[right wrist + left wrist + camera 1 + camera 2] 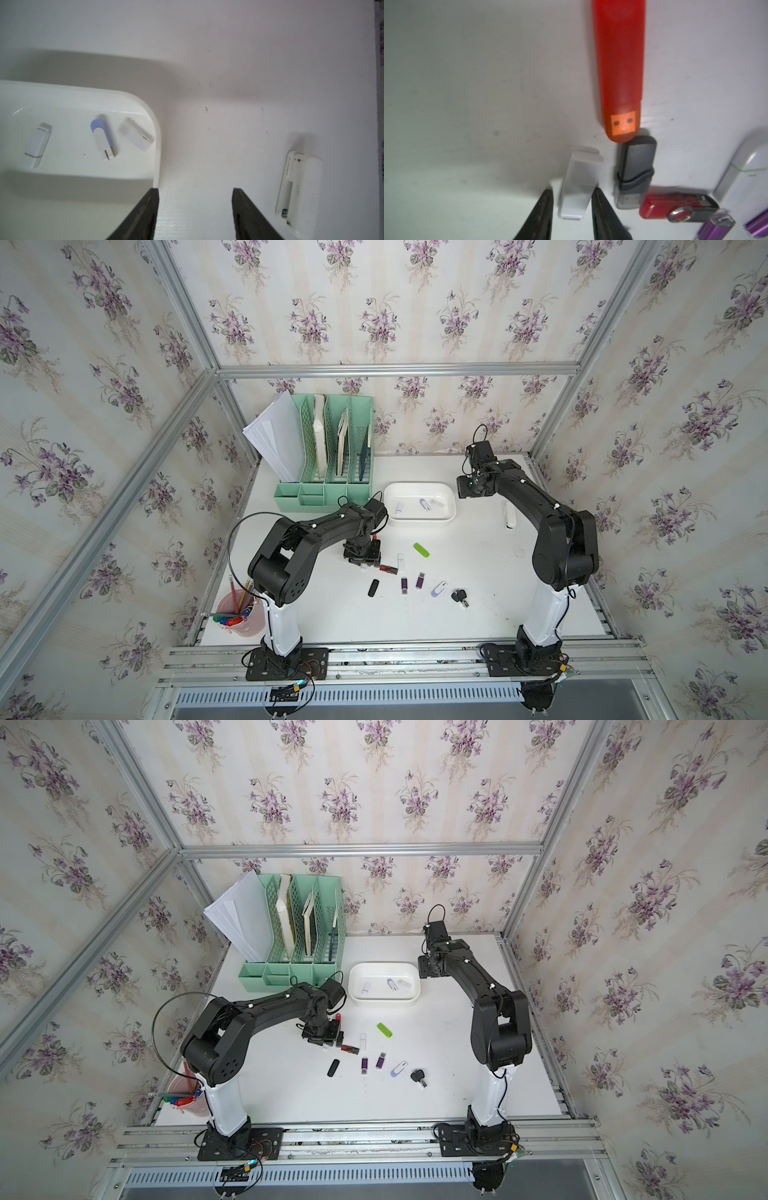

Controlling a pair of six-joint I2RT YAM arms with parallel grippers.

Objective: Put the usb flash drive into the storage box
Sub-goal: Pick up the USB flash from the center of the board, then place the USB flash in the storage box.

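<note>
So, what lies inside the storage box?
Three flash drives in the storage box: a white drive, a white-and-lilac swivel drive, a short capped drive. Its near wall may hide a floor strip.

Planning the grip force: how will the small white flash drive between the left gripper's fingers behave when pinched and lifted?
The white flash drive looks like a rigid plastic block, so probably stiff and light. Its smooth sides may slip in the left gripper. Flat-sided, it is unlikely to roll.
</note>
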